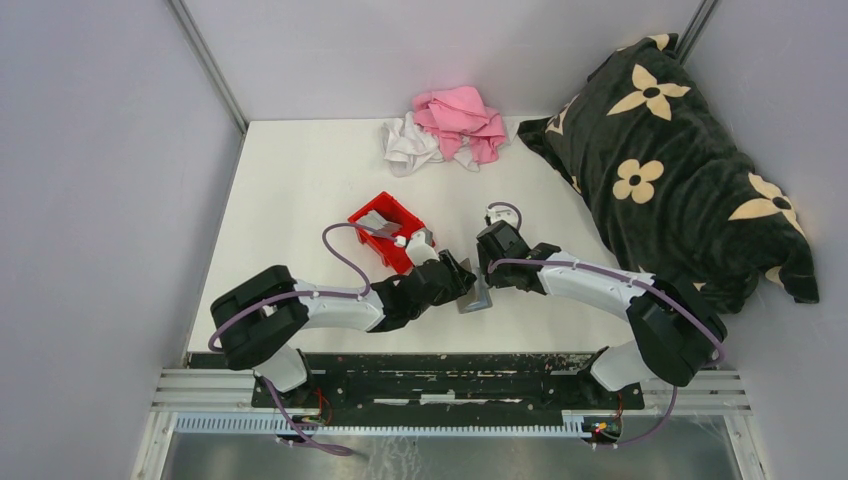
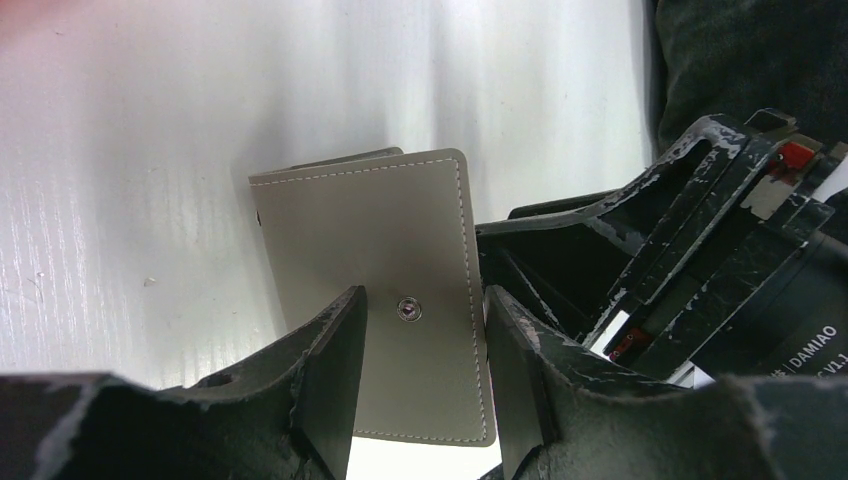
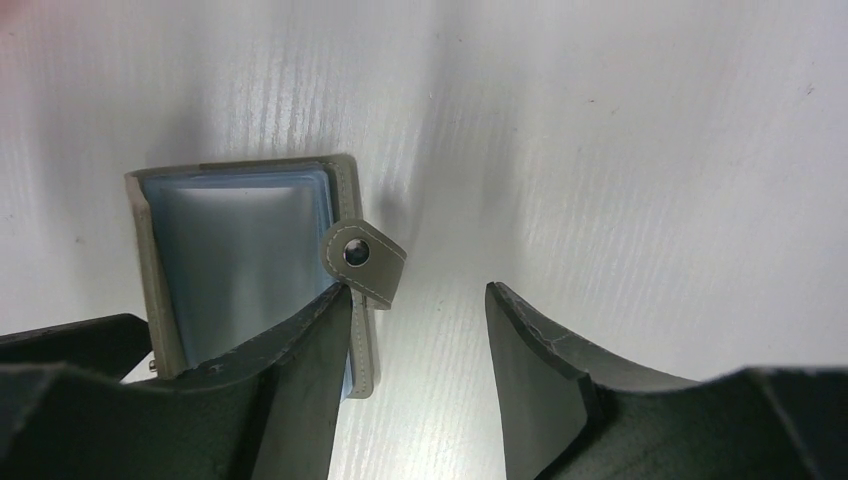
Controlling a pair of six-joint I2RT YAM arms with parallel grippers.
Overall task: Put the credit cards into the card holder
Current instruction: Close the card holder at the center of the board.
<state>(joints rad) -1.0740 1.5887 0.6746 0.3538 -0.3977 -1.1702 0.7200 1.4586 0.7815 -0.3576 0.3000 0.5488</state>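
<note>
Over on the left, the credit cards (image 1: 376,221) are lying in the red bin (image 1: 398,255), well apart from the work. The left gripper (image 2: 425,305) is hovering with jaws apart, gripping nothing. The card holder (image 2: 380,220) is sitting on the table (image 1: 300,180) between the two grippers, its cover standing up just beyond that gripper. The right gripper (image 3: 420,300) is standing open too, one jaw lying over the holder's edge beside the snap tab (image 3: 362,255).

I'd judge they are spreading it open: the left should be propping the cover while the right is pinning the lower leaf without blocking the bluish pocket (image 3: 240,250).

Counting across: one bin, a card stack too small to number, one holder, two grippers, one white cloth (image 1: 408,145), one pink cloth (image 1: 460,120), one dark flowered cushion (image 1: 670,160).
</note>
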